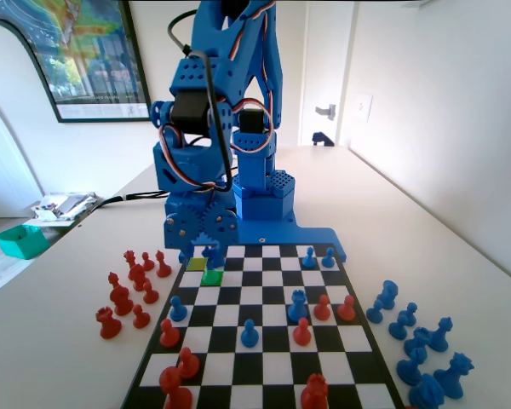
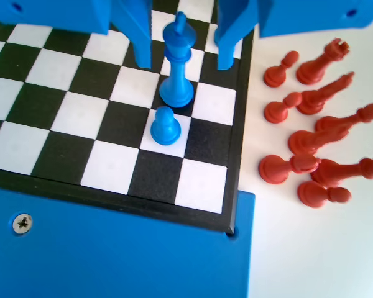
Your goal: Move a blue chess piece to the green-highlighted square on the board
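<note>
So the small blue plastic pawn with the ball head (image 2: 166,126) was sitting on a white square near the board's edge, right in front of a taller blue piece with a cross on top (image 2: 177,62), the two almost touching. In the fixed view both stood by the bright green square (image 1: 210,277), with the duller yellow-olive one (image 1: 196,264) next to it. Which of those squares the pawn's base was actually on, I couldn't tell.

My blue two-finger gripper (image 2: 183,59) hung over that corner with the jaws spread apart and nothing in them, straddling the tall piece rather than the pawn.

I figured the pawn was light, rigid and a bit slick, so easy to tip. Best grab looked like the narrow neck under the ball, coming straight down, without clipping the tall neighbour.

The flat black-and-white checkered board (image 2: 43,71) looked smooth and hard. Loose red pawns and pieces (image 2: 311,155) lay on the white table beside it, spare blue pieces (image 1: 417,341) on the other side. White walls, a framed poster (image 1: 77,51) and a green tray (image 1: 21,241) behind.
</note>
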`<state>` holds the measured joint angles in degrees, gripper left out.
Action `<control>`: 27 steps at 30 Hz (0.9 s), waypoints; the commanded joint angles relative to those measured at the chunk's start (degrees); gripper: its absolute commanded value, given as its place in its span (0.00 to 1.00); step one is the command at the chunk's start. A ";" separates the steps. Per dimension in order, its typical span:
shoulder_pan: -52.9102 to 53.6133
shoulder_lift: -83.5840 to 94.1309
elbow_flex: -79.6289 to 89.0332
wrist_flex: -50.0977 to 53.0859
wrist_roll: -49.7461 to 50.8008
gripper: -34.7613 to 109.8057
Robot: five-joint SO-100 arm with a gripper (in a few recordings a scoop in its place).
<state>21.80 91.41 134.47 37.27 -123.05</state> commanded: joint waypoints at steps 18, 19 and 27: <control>2.29 5.89 -17.05 28.39 -6.59 0.37; 2.55 5.89 -19.16 30.94 -7.03 0.36; 0.97 9.84 -31.99 47.20 -4.83 0.27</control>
<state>23.47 95.36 108.11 79.28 -128.94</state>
